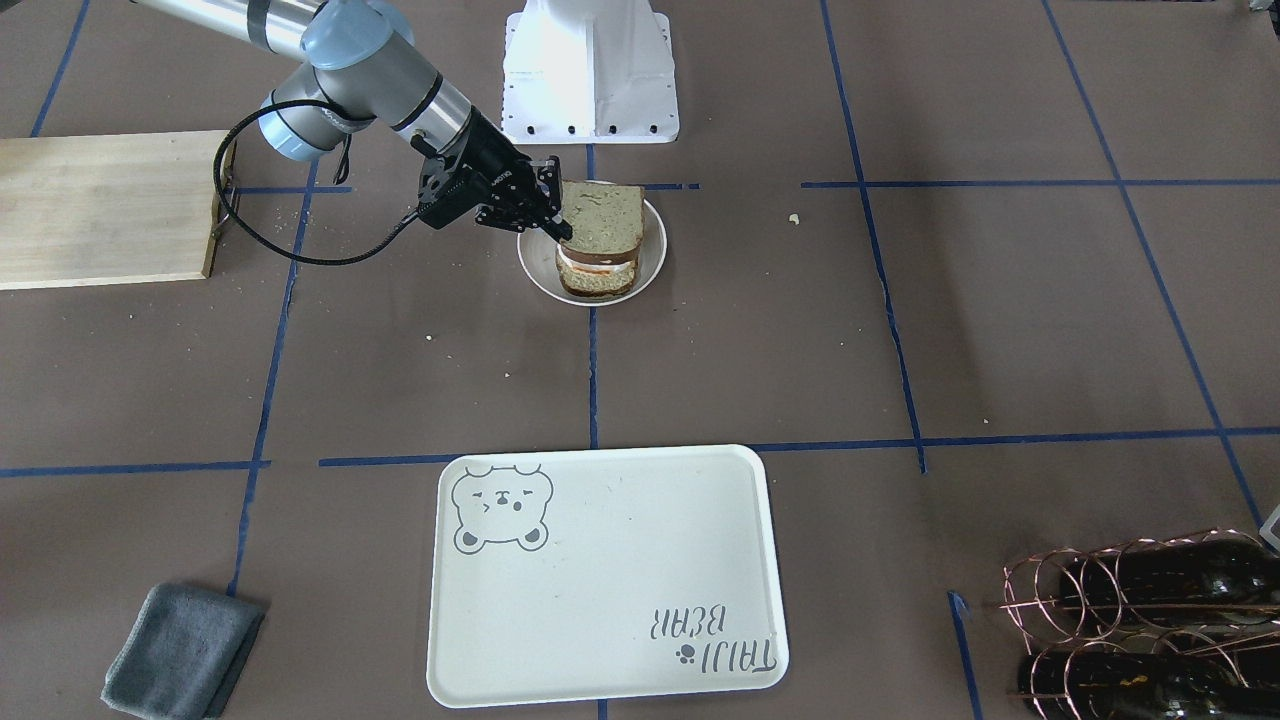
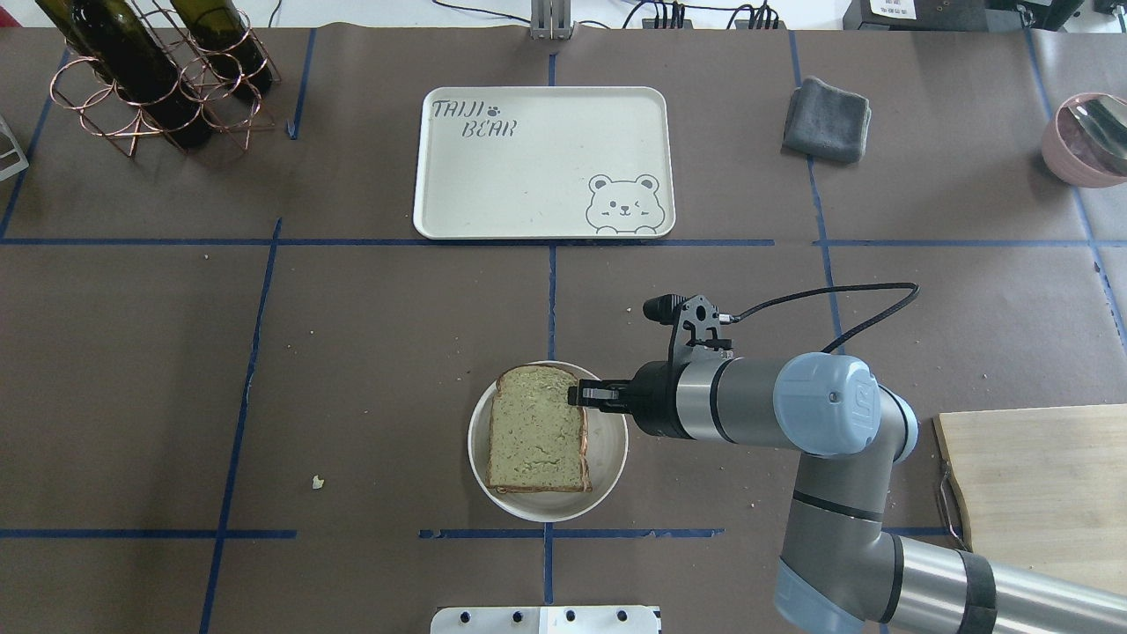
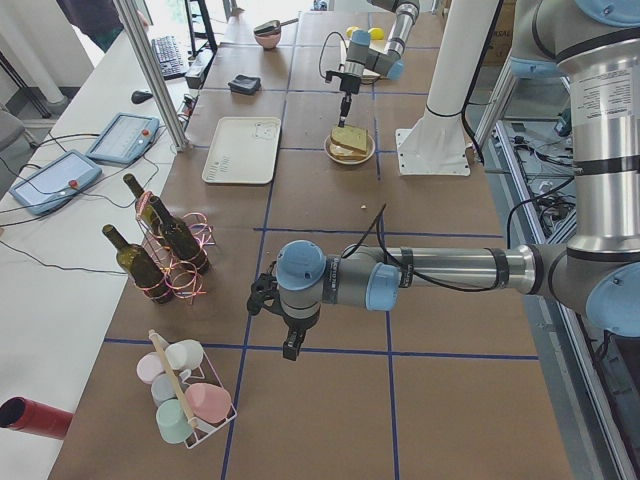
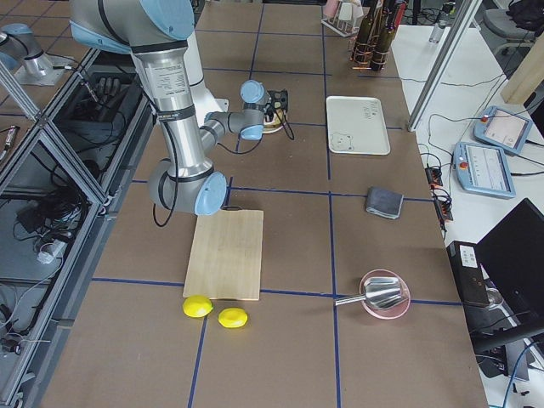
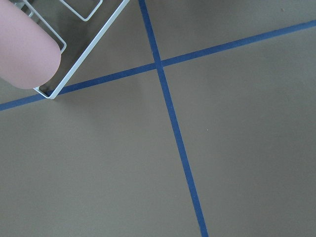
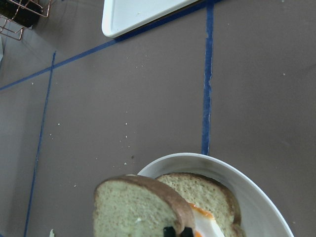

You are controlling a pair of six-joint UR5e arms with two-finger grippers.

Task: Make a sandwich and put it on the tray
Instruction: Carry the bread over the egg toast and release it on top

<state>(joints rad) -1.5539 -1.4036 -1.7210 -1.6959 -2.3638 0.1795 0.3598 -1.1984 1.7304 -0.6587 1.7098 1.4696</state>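
My right gripper (image 1: 560,225) (image 2: 577,394) is shut on the edge of the top bread slice (image 1: 603,215) (image 2: 537,427) (image 6: 133,207). It holds the slice tilted, just above the bottom slice (image 1: 597,283) (image 6: 207,190) and the white egg (image 1: 600,264) (image 6: 205,219), which lie on a small round white bowl (image 1: 655,260) (image 2: 607,449). The cream bear tray (image 1: 600,570) (image 2: 528,176) lies empty across the table from the bowl. My left gripper (image 3: 291,350) hangs over bare table far to the side; I cannot tell if it is open.
A wooden board (image 2: 1030,475) lies beside my right arm. A grey cloth (image 2: 828,119), a pink bowl (image 2: 1087,136) and a wire rack of bottles (image 2: 150,70) stand at the far side. A rack of cups (image 3: 185,400) is near my left gripper.
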